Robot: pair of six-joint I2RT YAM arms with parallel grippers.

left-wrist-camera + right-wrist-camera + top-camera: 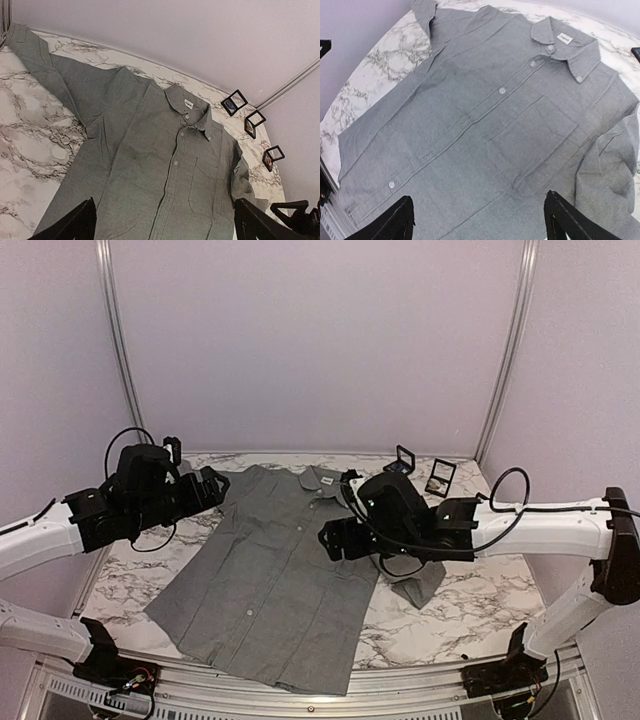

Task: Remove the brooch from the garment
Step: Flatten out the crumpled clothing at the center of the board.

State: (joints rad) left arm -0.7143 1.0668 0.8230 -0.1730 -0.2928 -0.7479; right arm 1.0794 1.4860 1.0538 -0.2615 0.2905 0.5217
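Hovering over the grey garment (270, 570), it lying flat, buttoned, front up across the marble worktop (470, 602) — my left gripper (164, 202) gaping wide, gripping nothing, my right gripper (477, 196) likewise spread wide, empty, above the shirt front.

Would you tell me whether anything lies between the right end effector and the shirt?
Nothing visible does: the right end effector hovers over the bare shirt. I cannot make out a brooch on it.

My marble counter (470, 605) carries the grey shirt (270, 580) spread flat, collar away from me; three black frames (234, 102) stand near its back edge.
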